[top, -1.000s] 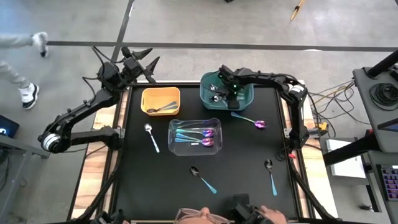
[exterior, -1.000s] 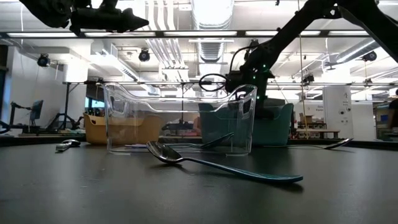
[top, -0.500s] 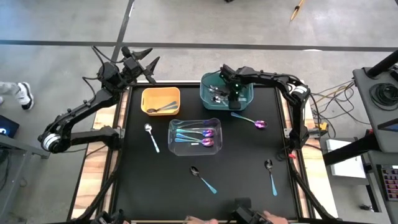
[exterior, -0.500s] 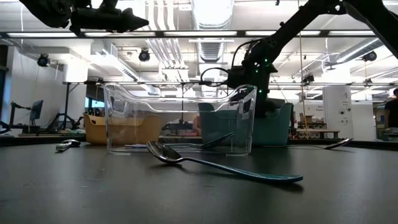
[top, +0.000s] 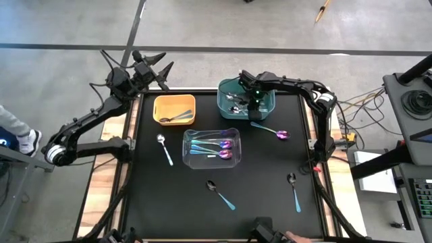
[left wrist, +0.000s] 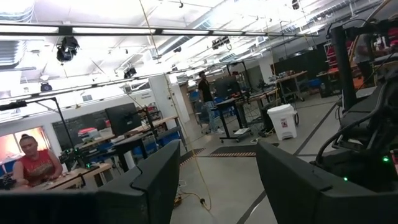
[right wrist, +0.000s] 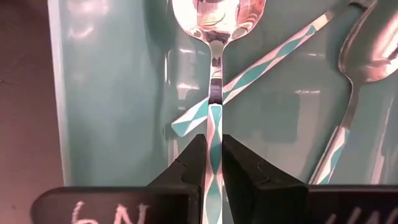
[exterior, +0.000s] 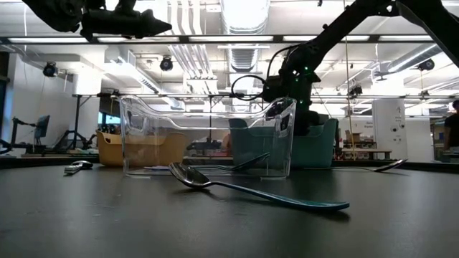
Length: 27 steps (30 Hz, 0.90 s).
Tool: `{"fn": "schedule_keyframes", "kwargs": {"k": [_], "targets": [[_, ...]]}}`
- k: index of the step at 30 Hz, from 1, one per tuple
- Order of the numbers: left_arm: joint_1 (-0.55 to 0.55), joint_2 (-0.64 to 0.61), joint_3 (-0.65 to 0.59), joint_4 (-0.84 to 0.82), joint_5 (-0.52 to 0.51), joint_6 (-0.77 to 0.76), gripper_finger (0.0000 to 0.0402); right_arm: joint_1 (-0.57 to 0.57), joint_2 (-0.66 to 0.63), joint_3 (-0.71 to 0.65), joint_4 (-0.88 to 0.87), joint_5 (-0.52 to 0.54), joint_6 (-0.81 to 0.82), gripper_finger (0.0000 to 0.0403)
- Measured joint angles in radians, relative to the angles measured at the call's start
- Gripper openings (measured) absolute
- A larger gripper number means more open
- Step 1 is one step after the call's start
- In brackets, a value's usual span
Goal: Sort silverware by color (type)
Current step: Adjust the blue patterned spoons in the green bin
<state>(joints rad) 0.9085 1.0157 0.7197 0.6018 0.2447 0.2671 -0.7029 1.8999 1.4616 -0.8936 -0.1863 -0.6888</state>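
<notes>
Hovering over the teal plastic bin at the table's one o'clock, the right gripper pinches the handle of a shiny silver spoon with a teal-and-white patterned handle. Its fingers are nearly closed on that handle, and the bowl hangs just above other silver spoons already lying in the bin. I judge this the drop-off step; the next move calls for spreading the fingers so the spoon falls inside the walls. Four loose spoons remain on the black tabletop, including the purple-bowled spoon at two o'clock. Parked beyond eleven o'clock, the left gripper stands spread wide, holding nothing.
</notes>
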Motion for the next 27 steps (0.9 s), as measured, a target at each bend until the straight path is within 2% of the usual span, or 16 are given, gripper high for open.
{"fn": "schedule_keyframes", "kwargs": {"k": [27], "targets": [[0.0, 0.0, 0.0, -0.02, 0.001, -0.011, 0.0194, 0.0, 0.0, 0.0, 0.009, -0.007, 0.016, 0.0032]]}}
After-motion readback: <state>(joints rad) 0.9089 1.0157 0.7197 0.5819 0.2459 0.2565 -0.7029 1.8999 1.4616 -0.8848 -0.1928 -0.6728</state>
